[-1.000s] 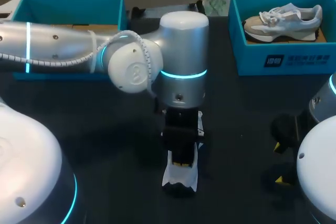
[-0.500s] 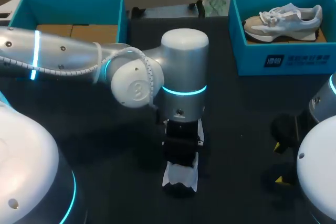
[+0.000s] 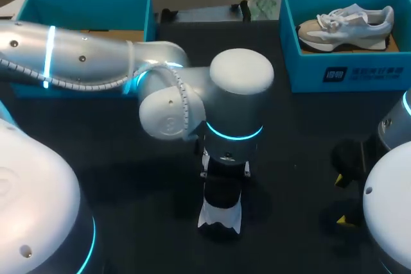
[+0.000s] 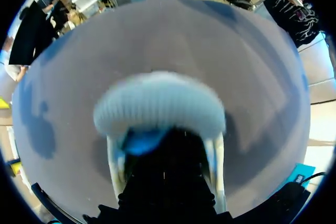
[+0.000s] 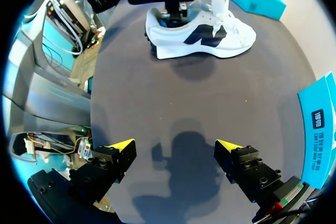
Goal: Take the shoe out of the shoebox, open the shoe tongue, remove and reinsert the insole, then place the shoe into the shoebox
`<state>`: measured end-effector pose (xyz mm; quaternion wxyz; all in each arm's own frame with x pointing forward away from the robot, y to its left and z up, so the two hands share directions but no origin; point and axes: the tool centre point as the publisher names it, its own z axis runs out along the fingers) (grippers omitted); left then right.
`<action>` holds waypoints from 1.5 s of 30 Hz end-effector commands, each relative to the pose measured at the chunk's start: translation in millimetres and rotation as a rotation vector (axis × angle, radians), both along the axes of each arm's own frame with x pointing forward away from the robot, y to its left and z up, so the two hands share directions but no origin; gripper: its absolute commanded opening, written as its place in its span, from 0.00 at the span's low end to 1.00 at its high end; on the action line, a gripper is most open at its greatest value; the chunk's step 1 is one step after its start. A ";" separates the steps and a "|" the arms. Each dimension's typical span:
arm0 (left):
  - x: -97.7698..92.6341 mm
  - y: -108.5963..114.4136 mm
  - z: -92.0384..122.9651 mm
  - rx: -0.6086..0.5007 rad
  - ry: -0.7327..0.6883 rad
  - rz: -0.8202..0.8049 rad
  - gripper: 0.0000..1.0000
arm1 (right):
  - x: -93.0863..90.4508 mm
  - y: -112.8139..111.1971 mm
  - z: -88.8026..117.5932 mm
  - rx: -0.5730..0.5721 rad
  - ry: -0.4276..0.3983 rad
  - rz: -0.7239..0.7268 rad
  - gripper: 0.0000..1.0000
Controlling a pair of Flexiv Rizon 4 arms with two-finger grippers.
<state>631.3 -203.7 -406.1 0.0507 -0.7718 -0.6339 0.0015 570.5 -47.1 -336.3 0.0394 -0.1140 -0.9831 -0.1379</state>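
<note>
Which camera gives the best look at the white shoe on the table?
The right wrist view: the white shoe shows nearly whole, from the side. In the head view the left arm covers all but one end. The left wrist view gives only a blurred close-up.

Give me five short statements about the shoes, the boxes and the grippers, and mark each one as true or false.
1. The white shoe is on the table. True.
2. The right gripper holds the insole. False: it is open and empty, above bare table.
3. The right box is empty. False: a grey shoe lies in it.
4. The left gripper is at the white shoe's heel end. True.
5. The white shoe lies on its side. False: it stands upright on its sole.
</note>
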 end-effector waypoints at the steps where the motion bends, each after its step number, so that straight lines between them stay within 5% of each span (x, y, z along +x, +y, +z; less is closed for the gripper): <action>1: 12.9 0.8 -1.3 0.006 -0.033 0.008 0.00 | -2.1 -0.8 1.3 0.002 -0.003 0.001 1.00; 7: 14.0 -3.0 17.1 -0.037 -0.029 0.012 0.00 | -2.1 -0.8 1.3 0.002 -0.003 0.001 1.00; 15: -22.0 -2.8 72.0 -0.126 0.163 -0.024 0.00 | -2.1 -0.8 1.3 0.002 -0.003 0.001 1.00; 18: -31.9 -4.5 77.4 -0.129 0.210 -0.035 0.00 | -2.1 -0.8 1.3 0.002 -0.003 0.001 1.00; 37: -41.7 -12.1 46.3 -0.096 0.240 -0.023 0.00 | -2.1 -0.8 1.3 0.002 -0.003 0.001 1.00; 45: -52.3 -14.9 17.3 -0.100 0.268 -0.011 0.00 | -2.1 -0.8 1.3 0.002 -0.003 0.001 1.00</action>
